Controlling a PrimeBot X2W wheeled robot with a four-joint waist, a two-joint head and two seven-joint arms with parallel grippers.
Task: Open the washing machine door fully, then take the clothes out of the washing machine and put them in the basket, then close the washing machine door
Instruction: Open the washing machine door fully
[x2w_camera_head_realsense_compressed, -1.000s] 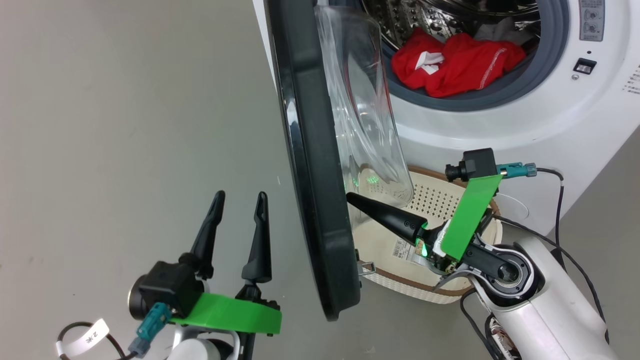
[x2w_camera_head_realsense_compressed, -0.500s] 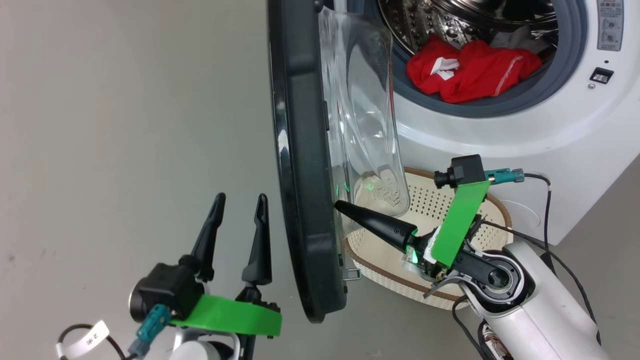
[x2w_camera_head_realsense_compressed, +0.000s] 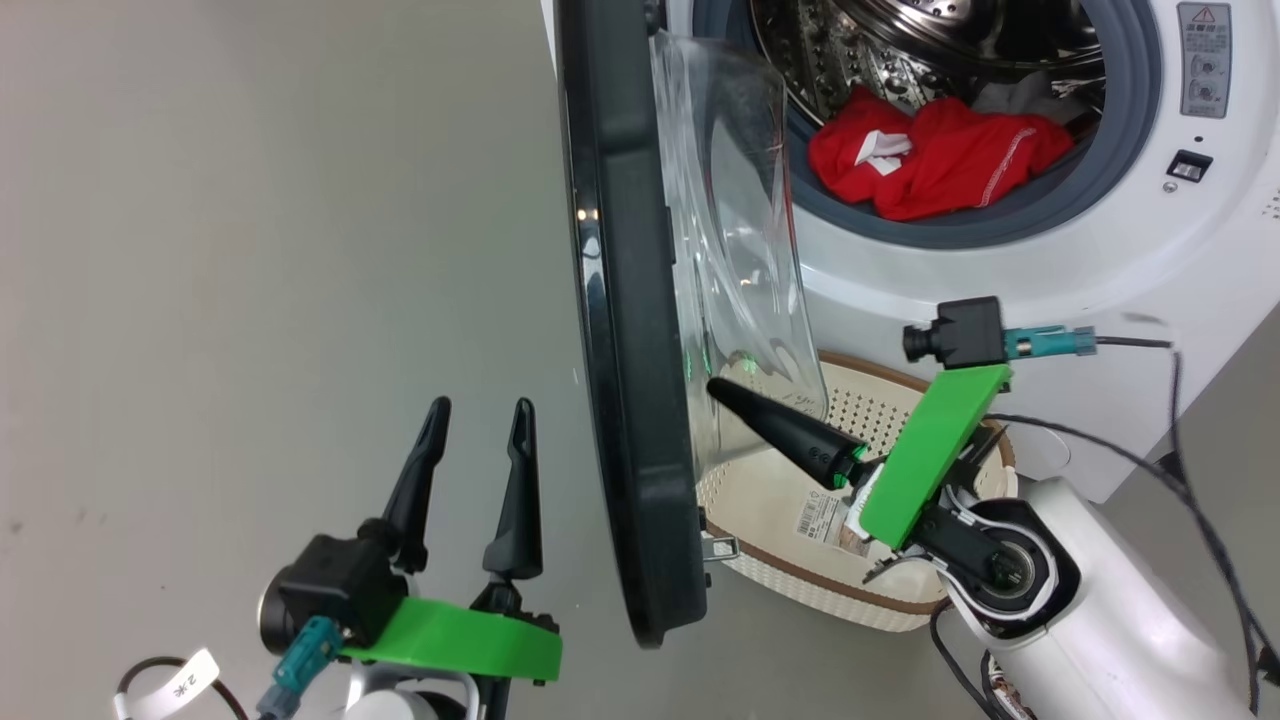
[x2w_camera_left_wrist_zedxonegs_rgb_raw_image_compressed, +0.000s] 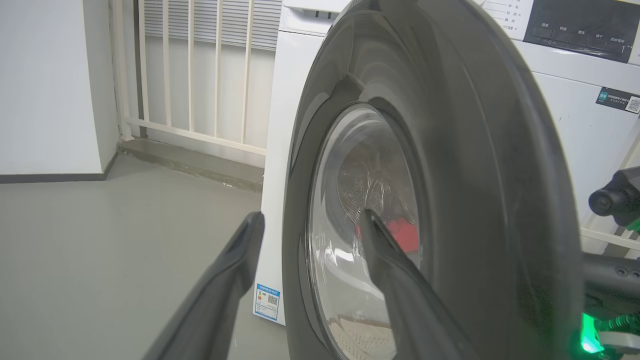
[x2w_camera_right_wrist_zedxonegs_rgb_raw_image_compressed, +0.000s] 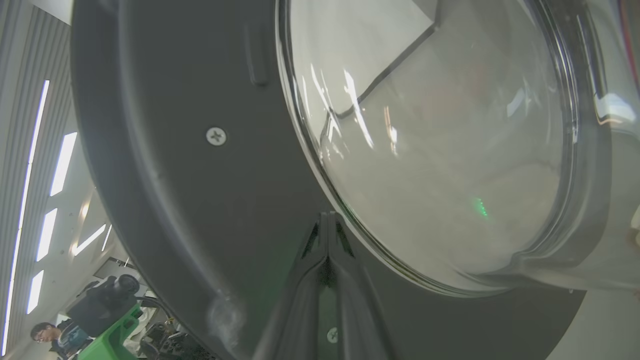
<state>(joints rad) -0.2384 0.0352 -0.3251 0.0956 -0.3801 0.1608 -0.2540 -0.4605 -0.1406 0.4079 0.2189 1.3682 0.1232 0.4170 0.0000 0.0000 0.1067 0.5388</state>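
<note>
- Right gripper (x2w_camera_head_realsense_compressed: 725, 393), fingers pressed together, tip at the inner rim of the door (x2w_camera_head_realsense_compressed: 620, 350), just beside the glass; left gripper (x2w_camera_head_realsense_compressed: 481, 405) spread, idle.
- Door: stiff, glossy, probably slippery, so push the rim.
- Clothes (x2w_camera_head_realsense_compressed: 940, 160) in the drum: soft, pinch a fold.
- Sticker (x2w_camera_head_realsense_compressed: 822, 518) in the basket (x2w_camera_head_realsense_compressed: 800, 575): unreadable.

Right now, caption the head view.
Shut right claw at inner face of the washing machine door, open left claw outside; clothes in the drum, basket below.

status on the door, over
Left tool open, free. Right tool shut, at washing machine door inside. Door part open, clothes in drum. Basket below opening.
</note>
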